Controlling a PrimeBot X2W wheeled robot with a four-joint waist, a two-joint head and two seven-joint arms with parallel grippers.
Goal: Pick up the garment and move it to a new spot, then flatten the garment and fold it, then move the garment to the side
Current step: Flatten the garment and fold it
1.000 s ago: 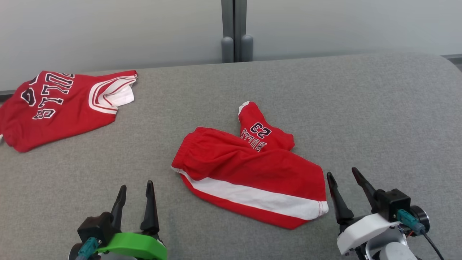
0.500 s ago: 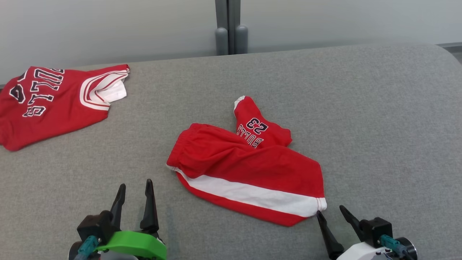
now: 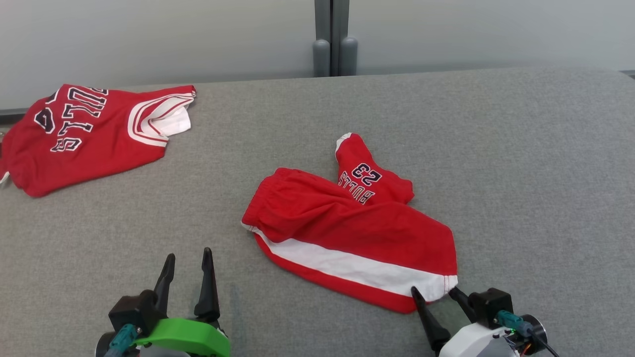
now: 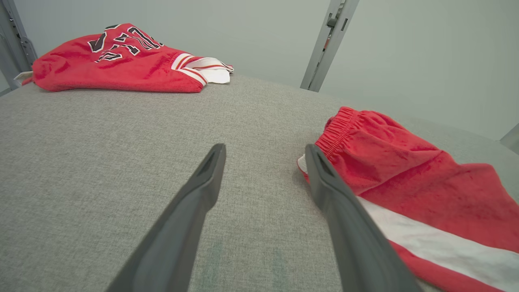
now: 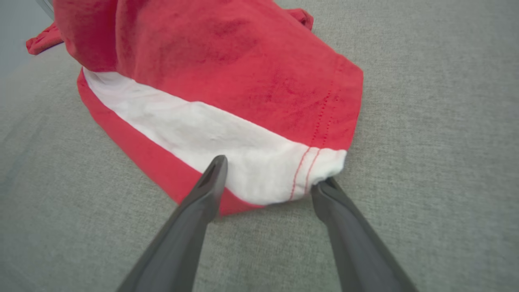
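Grey padded surface [image 3: 521,173] lies bare along the near edge and across the whole right side, out to its rounded far right corner. At near left the left gripper [image 3: 189,254] hovers with its fingers spread and nothing between them. At near right the right gripper [image 5: 271,172] stands wide open, its fingertips on either side of the white hem corner of the red shorts [image 3: 347,228], not clamped on it. The shorts lie rumpled at the middle, a white stripe along their near side, and one leg printed "BULLS 23" points far. A red jersey [image 3: 94,139] lies far left, well apart. A grey post [image 3: 335,44] rises behind the far edge.
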